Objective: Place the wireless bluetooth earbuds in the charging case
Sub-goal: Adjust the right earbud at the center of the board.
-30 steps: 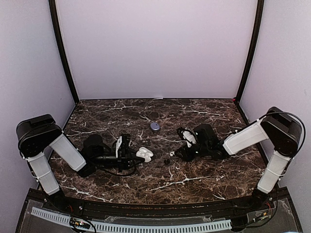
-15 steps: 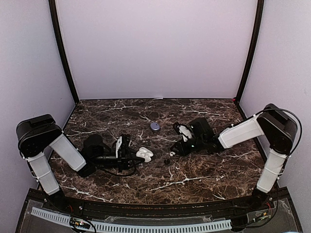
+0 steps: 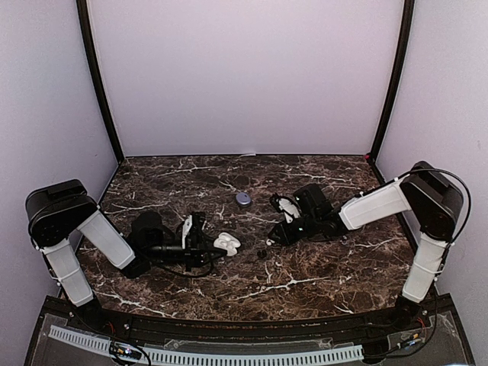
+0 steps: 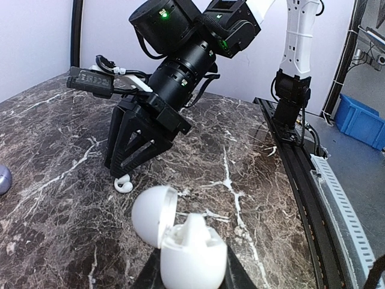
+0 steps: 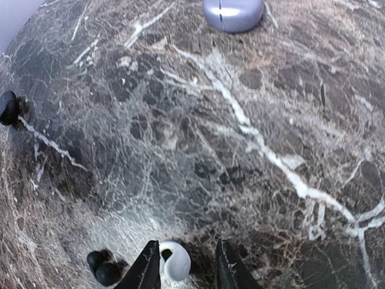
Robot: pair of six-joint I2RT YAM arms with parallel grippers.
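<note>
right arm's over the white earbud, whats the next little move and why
Probably close the right gripper on the white earbud: its jaws stand open on either side of the bud, low at the table. The white case in the left gripper is already open.

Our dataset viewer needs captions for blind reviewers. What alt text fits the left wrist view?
An open white charging case, lid swung left, sits clamped in the left gripper at the bottom edge. Beyond it, the right gripper points down at a white earbud on the dark marble table.
</note>
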